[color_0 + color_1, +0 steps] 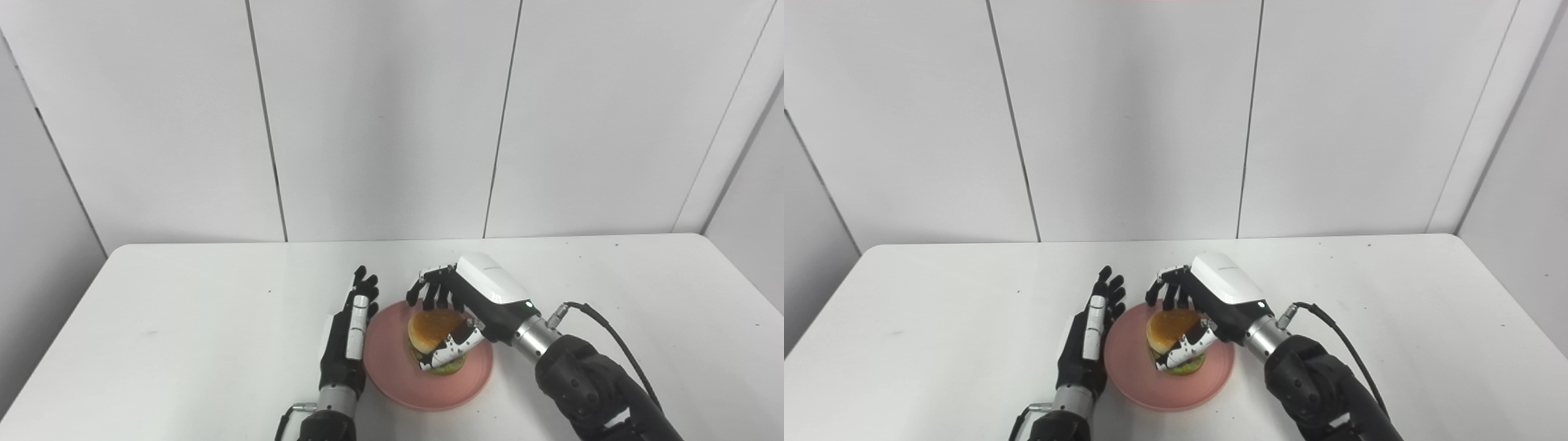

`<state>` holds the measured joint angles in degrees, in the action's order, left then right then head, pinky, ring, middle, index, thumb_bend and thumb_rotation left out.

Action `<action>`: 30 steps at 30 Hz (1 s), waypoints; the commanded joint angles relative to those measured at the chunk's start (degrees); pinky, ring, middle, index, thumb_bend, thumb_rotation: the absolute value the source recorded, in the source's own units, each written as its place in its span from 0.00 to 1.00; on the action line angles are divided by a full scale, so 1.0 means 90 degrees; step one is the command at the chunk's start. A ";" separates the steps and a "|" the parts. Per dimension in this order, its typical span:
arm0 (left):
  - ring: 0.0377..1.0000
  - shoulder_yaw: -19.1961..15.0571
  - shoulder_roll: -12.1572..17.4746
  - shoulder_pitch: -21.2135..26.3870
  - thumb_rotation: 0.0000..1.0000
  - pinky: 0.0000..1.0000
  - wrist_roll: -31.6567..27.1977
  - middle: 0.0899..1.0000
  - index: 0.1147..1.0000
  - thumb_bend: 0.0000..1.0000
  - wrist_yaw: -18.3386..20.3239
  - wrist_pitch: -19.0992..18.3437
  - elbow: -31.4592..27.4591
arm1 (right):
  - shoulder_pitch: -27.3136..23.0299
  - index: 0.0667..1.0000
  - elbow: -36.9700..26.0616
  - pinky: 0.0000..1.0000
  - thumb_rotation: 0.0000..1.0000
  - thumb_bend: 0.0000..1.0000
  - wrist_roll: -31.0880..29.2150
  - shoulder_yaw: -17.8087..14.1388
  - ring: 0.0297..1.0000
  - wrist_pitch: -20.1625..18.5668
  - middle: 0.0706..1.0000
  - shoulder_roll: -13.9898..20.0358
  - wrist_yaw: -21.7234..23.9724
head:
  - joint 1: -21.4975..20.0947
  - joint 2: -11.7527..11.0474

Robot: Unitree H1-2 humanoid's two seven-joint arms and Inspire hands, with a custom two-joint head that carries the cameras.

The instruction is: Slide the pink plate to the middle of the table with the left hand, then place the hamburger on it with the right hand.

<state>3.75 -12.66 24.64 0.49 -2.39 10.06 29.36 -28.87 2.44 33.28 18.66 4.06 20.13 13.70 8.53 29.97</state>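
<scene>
The pink plate [398, 380] lies on the white table [184, 318], near its front edge and about midway across. The hamburger [432, 327], with a tan bun and green lettuce, rests on the plate. My right hand [484, 294] is wrapped round the hamburger: its thumb lies across the near side and its fingers [432, 291] curl over the far side. My left hand [349, 334] stands on its edge with straight fingers, right against the plate's left rim, holding nothing.
White wall panels stand behind the table. The table's back edge runs along the wall, and its left and right edges are both in view. A cable [612, 337] loops from my right wrist.
</scene>
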 commanded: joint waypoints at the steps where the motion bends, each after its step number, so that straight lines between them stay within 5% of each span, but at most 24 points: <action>1: 0.95 0.0014 -0.0068 -0.0323 1.00 0.95 0.0022 0.95 0.95 0.66 -0.0054 0.0016 0.0382 | -0.0400 0.48 0.0126 0.24 0.00 0.52 0.0112 -0.0019 0.29 0.0377 0.36 -0.0051 -0.0250 | -0.0011 0.0002; 11: 0.98 -0.0002 -0.0054 -0.0386 1.00 0.97 -0.0078 0.97 0.97 0.66 0.0032 0.0110 0.0326 | -0.0523 0.50 0.0918 0.32 0.00 0.52 0.0644 0.0167 0.38 0.0440 0.40 -0.0235 -0.0606 | -0.0076 0.0010; 13: 0.97 0.0011 -0.0038 -0.0395 1.00 0.96 -0.0056 0.97 0.96 0.65 0.0033 0.0123 0.0315 | -0.0513 0.48 0.0983 0.39 0.00 0.52 0.0709 0.0213 0.48 0.0455 0.43 -0.0233 -0.0632 | -0.0075 0.0001; 14: 0.98 -0.0006 -0.0043 -0.0395 1.00 0.97 -0.0094 0.97 0.97 0.66 0.0050 0.0122 0.0317 | -0.0508 0.47 0.0975 0.52 0.10 0.51 0.0749 0.0247 0.62 0.0421 0.61 -0.0217 -0.0587 | -0.0073 -0.0003; 15: 0.98 -0.0039 -0.0060 -0.0402 1.00 0.97 -0.0167 0.97 0.97 0.66 0.0077 0.0076 0.0299 | -0.0482 0.47 0.0912 0.52 0.10 0.51 0.0772 0.0266 0.62 0.0351 0.61 -0.0201 -0.0513 | -0.0074 0.0000; 16: 0.98 -0.0063 -0.0071 -0.0407 1.00 0.98 -0.0221 0.97 0.97 0.67 0.0103 0.0053 0.0285 | -0.0451 0.64 0.0855 0.63 0.15 0.59 0.0763 0.0269 0.72 0.0338 0.71 -0.0188 -0.0482 | -0.0079 0.0003; 18: 0.99 -0.0066 -0.0071 -0.0418 1.00 0.98 -0.0249 0.98 0.98 0.66 0.0119 0.0080 0.0270 | -0.0380 0.78 0.0762 0.76 0.30 0.64 0.0662 0.0226 0.85 0.0364 0.83 -0.0183 -0.0464 | -0.0088 0.0006; 22: 0.98 -0.0031 -0.0032 -0.0426 1.00 0.97 -0.0224 0.98 0.97 0.64 0.0131 0.0081 0.0240 | -0.0274 0.89 0.0500 0.99 0.51 0.66 0.0478 0.0153 0.99 0.0279 0.98 -0.0146 -0.0226 | -0.0136 -0.0017; 26: 0.97 0.0029 0.0028 -0.0450 1.00 0.96 -0.0105 0.97 0.97 0.65 0.0102 -0.0042 0.0158 | -0.0114 0.92 0.0092 1.00 0.49 0.70 0.0261 0.0039 1.00 0.0063 1.00 -0.0018 0.0236 | -0.0143 -0.0017; 30: 0.96 0.0002 0.0005 -0.0465 1.00 0.95 -0.0091 0.95 0.95 0.66 -0.0010 -0.0085 0.0137 | 0.0172 0.98 -0.0181 1.00 0.42 0.72 0.0071 -0.0243 1.00 0.0054 1.00 -0.0027 0.0184 | -0.0154 -0.0016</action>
<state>3.91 -12.52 24.04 -0.76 -1.82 9.94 28.71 -27.19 2.91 35.46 18.17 4.80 19.73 16.83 7.12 29.79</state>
